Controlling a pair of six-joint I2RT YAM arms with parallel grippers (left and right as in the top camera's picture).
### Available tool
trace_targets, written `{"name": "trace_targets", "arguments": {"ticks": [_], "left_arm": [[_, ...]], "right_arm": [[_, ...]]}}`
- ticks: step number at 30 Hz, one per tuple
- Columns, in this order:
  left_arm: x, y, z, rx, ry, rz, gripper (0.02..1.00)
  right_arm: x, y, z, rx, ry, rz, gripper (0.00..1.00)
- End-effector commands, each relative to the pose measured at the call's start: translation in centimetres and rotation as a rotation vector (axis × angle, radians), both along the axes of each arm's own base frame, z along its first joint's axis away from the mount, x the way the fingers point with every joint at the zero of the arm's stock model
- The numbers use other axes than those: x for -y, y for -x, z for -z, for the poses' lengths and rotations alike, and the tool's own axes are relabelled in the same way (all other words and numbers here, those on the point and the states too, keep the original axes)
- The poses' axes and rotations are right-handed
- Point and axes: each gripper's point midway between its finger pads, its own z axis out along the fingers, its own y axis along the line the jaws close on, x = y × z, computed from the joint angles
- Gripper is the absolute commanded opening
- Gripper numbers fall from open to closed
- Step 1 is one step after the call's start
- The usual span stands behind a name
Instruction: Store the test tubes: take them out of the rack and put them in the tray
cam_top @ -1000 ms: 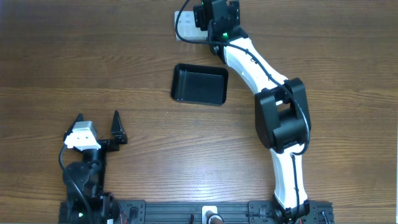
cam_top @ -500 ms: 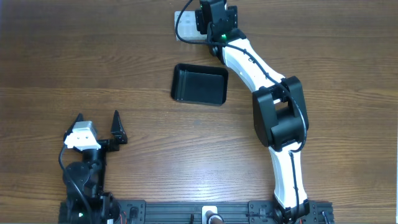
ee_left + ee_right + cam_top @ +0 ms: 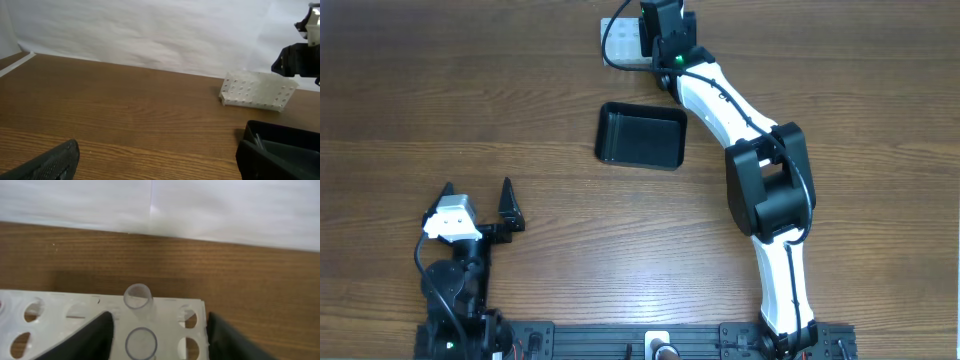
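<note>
Outstretched right arm (image 3: 740, 120), fingers (image 3: 95, 335) apart; folded left arm (image 3: 460, 268), fingers (image 3: 509, 207) apart.

The rack (image 3: 257, 91) looks matt white plastic (tray (image 3: 603, 135): black plastic) on wood-grain table (image 3: 470, 100).

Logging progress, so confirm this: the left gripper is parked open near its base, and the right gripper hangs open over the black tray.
Wrong place: the right wrist view shows the right gripper open over the white rack, not the black tray. The left gripper is parked open, as stated.
</note>
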Motion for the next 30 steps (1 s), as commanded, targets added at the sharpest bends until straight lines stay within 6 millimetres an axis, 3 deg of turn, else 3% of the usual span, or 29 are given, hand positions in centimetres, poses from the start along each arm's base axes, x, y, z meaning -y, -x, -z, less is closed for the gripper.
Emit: {"name": "trace_targets", "arguments": {"ticks": [1, 11, 30], "left_arm": [[0.35, 0.0, 0.2, -0.004, -0.013, 0.019, 0.996], [0.35, 0.0, 0.2, -0.004, -0.013, 0.019, 0.996], [0.35, 0.0, 0.2, -0.004, -0.013, 0.019, 0.998]], "right_arm": [[-0.71, -0.21, 0.42, 0.0, 0.0, 0.007, 0.474], [-0.81, 0.03, 0.69, -0.013, 0.006, 0.004, 0.266], [-1.28, 0.27, 0.57, -0.006, 0.02, 0.01, 0.04]]}}
